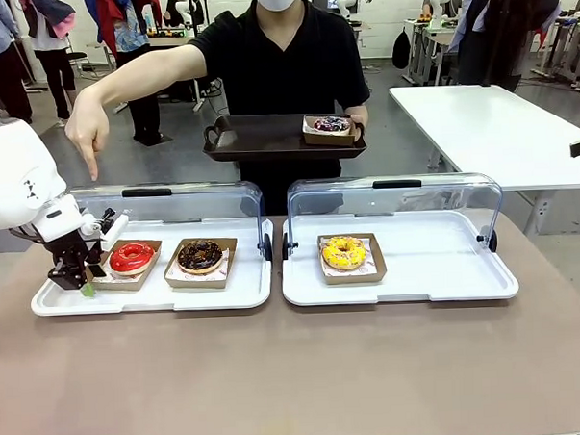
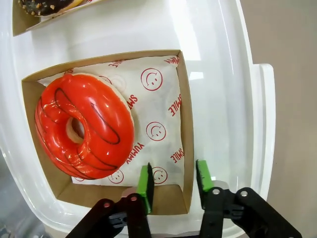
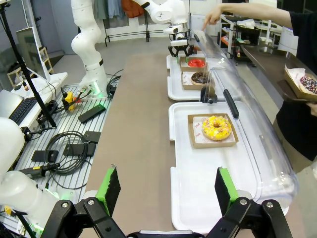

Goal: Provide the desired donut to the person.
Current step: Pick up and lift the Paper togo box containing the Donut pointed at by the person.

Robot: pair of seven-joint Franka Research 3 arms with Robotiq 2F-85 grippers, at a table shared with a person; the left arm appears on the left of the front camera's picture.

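A red-glazed donut [image 1: 131, 255] [image 2: 84, 126] lies in a brown cardboard tray [image 2: 185, 124] at the left end of the left white tray [image 1: 159, 295]. The person [image 1: 283, 54] points a hand [image 1: 87, 140] down at it and holds a dark tray [image 1: 267, 141] with the other hand. My left gripper [image 1: 81, 280] [image 2: 173, 168] straddles the cardboard tray's side wall, one green pad [image 2: 146, 183] inside and one outside. The jaws are narrowed, with a gap still showing at the wall. My right gripper [image 3: 168, 191] stands open over the table's near end, holding nothing.
A chocolate donut [image 1: 200, 254] sits beside the red one. A yellow donut [image 1: 344, 253] sits on the right white tray [image 1: 399, 288]. Clear lids [image 1: 169, 202] stand open behind both trays. The person's dark tray carries a boxed dark donut [image 1: 331, 126].
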